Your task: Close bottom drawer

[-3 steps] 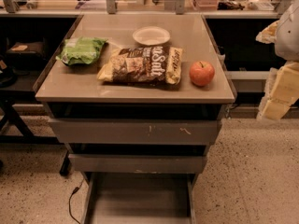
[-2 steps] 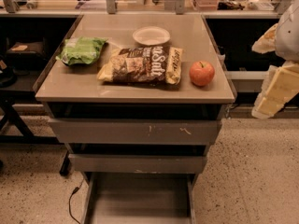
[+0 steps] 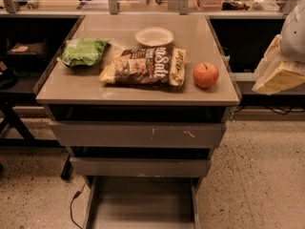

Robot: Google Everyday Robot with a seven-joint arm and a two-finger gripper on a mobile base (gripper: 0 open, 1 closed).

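Gripper point(image 3: 279, 74) of pale cream plastic hangs at the right edge of the view, well apart from the grey metal cart point(image 3: 95, 86), and whether it is still open or closed cannot be told; over the last second it has only drawn its fingers closer together, no nearer the cart. Nothing else has moved: the narrow grey metal bottom drawer point(image 3: 143, 205) still stands pulled out toward the camera below the two wider drawer fronts point(image 3: 138, 135), its flat tray showing, so the closing push looks not yet begun
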